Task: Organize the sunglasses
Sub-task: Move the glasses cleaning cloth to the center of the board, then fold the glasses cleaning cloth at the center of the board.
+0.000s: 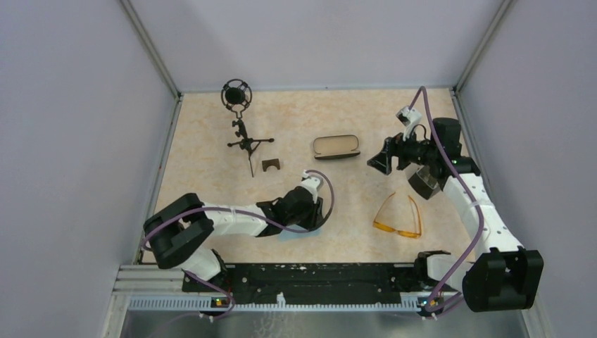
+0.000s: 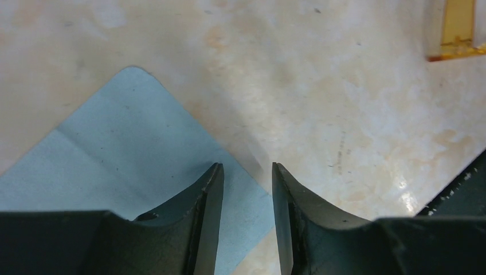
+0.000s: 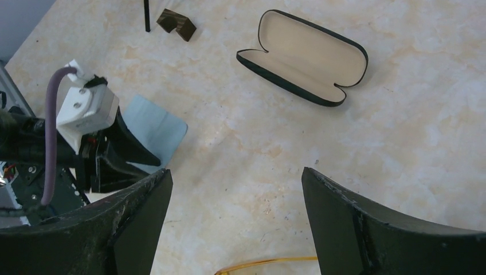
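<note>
The sunglasses [image 1: 398, 217], amber with thin orange arms spread open, lie on the table right of centre. One lens end shows at the top right of the left wrist view [image 2: 455, 28], and a thin arm at the bottom of the right wrist view [image 3: 275, 263]. My left gripper [image 1: 315, 211] is low over a light blue cloth [image 2: 114, 154]. Its jaws [image 2: 246, 172] stand apart, straddling the cloth's right edge, with nothing pinched. My right gripper [image 1: 380, 160] hovers above and behind the sunglasses, wide open [image 3: 236, 177] and empty.
An open black case with tan lining [image 1: 336, 146] [image 3: 304, 57] lies at mid-table. A small brown block [image 1: 270, 165] and a microphone on a tripod stand [image 1: 243, 127] are at the back left. Grey walls enclose the table on three sides.
</note>
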Controlling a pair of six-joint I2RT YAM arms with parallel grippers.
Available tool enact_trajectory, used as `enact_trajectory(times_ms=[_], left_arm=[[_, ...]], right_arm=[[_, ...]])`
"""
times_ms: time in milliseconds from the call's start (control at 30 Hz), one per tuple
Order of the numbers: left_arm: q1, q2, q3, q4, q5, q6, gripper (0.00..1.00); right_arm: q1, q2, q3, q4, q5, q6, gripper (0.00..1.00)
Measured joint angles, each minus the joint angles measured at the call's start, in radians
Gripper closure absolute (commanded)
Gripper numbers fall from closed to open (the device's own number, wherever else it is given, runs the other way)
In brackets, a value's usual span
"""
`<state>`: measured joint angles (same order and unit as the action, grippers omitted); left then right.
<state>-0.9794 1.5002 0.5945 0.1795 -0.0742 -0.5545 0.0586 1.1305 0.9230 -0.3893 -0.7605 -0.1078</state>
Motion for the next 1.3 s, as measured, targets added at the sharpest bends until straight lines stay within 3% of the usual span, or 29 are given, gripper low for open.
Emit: enact_trajectory(times_ms=[367,533,667,833,933,1133,1300], left_arm=[[-0.138,0.198,0.185,0.052,0.048,0.051,0.54],[-0.153,0.223,0.246,0.02,0.058,0.076,0.36],[-0.166,0.166,0.269,-0.039,0.051,0.105,0.27],[-0.174,-0.036,0.285,-0.165,-0.035,0.139,0.29],[-0.138,-0.116,0.289,-0.236,-0.09,0.136,0.37],[0.085,-0.17,0.146,-0.304,-0.052,0.091,0.29],[0.129,-0.172,0.054,-0.339,-0.007,0.065,0.32]], right_arm=[[-0.005,0.0,0.0,-0.005,0.042,0.0,0.16],[-0.013,0.012,0.0,-0.016,0.05,-0.004,0.15],[-0.016,0.027,0.0,-0.023,0.053,-0.023,0.16],[-0.016,0.051,0.0,-0.025,0.042,-0.059,0.32],[-0.008,0.093,0.0,-0.036,0.018,-0.091,0.4],[0.114,0.239,0.003,-0.08,0.037,-0.138,0.44],[0.302,0.394,0.036,-0.109,0.1,-0.157,0.47]])
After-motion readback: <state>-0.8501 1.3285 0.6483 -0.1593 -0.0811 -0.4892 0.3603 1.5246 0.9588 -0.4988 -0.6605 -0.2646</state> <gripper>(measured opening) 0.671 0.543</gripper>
